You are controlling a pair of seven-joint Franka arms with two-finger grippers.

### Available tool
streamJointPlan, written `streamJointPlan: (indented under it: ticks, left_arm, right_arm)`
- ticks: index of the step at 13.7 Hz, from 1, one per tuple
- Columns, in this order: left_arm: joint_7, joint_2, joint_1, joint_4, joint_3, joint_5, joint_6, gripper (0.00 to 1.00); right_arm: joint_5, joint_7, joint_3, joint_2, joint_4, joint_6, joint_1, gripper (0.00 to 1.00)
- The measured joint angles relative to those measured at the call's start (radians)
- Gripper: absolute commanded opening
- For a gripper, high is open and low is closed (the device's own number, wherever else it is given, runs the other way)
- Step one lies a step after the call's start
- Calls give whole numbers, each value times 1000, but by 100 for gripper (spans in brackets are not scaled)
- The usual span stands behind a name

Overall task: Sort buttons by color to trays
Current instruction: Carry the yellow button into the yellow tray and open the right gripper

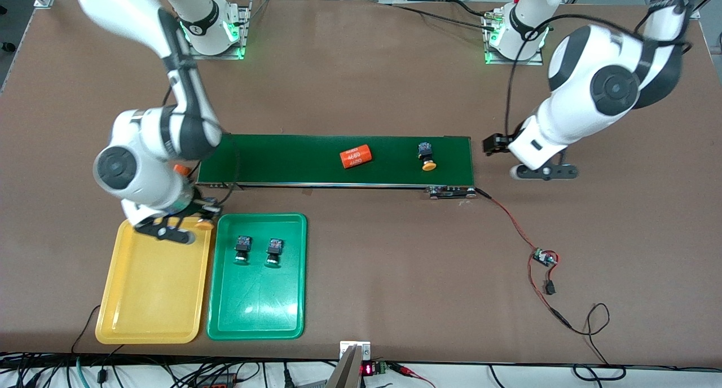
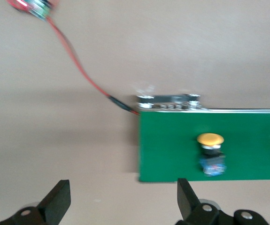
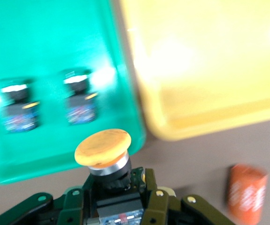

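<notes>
Over the yellow tray's (image 1: 148, 298) rim, right gripper (image 1: 194, 216) grips a yellow-capped button (image 3: 103, 152); left gripper (image 2: 120, 206) gapes beside the conveyor's (image 1: 316, 159) end.

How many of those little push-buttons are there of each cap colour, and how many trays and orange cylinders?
Yellow-capped push-button switches: 2, one on the dark-green conveyor belt at, one held in the right gripper at
Green-capped push-button switches: 2
Shallow plastic trays: 2, yellow, green
Orange cylinders with white numbers: 2
Total: 8
</notes>
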Motion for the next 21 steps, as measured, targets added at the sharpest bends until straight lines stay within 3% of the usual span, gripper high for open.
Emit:
streamJointPlan:
  ticks: [4,8,11,12,14,18,21]
  left_arm:
    - [145,-82,-77,31,141,89,-111,100]
    - [219,-109,-83,182,200,90,-346,100]
    - [219,-111,-85,268,270,65,-383,100]
    - [219,-111,-84,279,296,61,-376,100]
    - [228,-107,-80,282,331,58,-345,100]
    - [243,-113,-89,282,332,56,-334,100]
    - [306,-112,-88,265,349,57,-313,100]
  right_arm:
    - [0,-101,1,115,100,2,-114,18]
    - [0,-101,2,214,179,73,-121,18]
    - [0,-101,3,270,194,159,-131,19]
    - [0,-101,2,285,196,176,-135,28]
    - [0,-103,2,306,199,188,-141,100]
    - [0,-106,3,308,219,187,-140,100]
    - [1,-107,4,254,247,91,-137,100]
